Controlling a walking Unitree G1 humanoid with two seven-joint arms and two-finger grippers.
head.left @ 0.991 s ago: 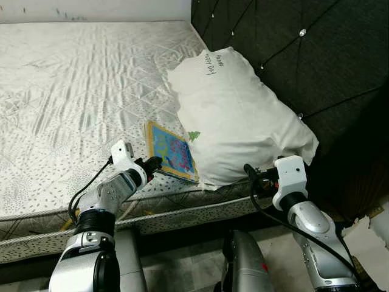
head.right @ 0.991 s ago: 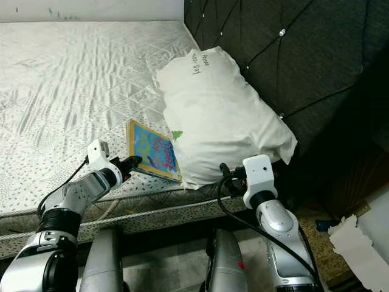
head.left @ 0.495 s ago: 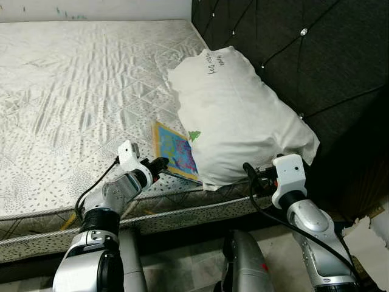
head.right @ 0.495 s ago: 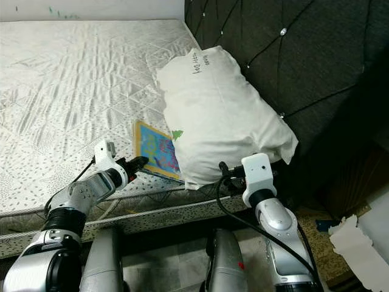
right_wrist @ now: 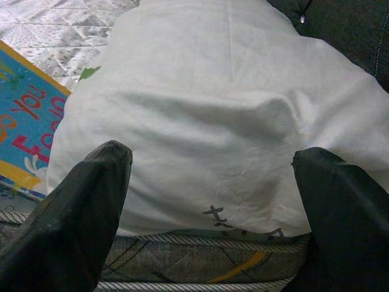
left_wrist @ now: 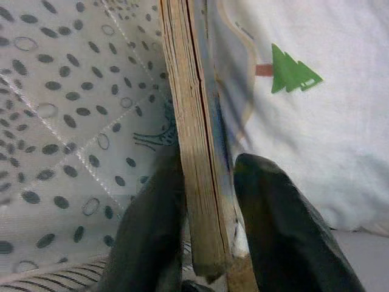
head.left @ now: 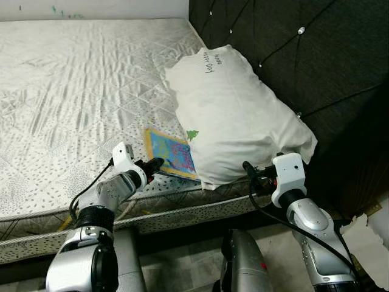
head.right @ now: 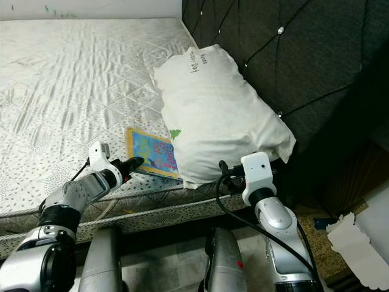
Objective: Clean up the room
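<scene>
A thin colourful picture book (head.left: 171,156) lies on the mattress (head.left: 73,91) near its front edge, one side tucked under a white pillow (head.left: 234,118). My left gripper (head.left: 155,165) is shut on the book's near corner; the left wrist view has the book's page edge (left_wrist: 197,182) pinched between the two black fingers (left_wrist: 152,237). My right gripper (head.left: 248,173) stands open at the pillow's front lower edge. In the right wrist view its fingers (right_wrist: 91,201) are spread wide before the pillow (right_wrist: 206,128), with the book (right_wrist: 27,131) off to one side.
A dark tufted headboard (head.left: 285,55) rises behind the pillow on the right. The mattress's piped front edge (head.left: 176,213) runs just below both grippers. White torn cardboard (head.left: 361,228) lies on the floor at the far right.
The left gripper and the book's held corner have shifted a little to the left and back, after edging right half a second ago. The right gripper has stayed put.
</scene>
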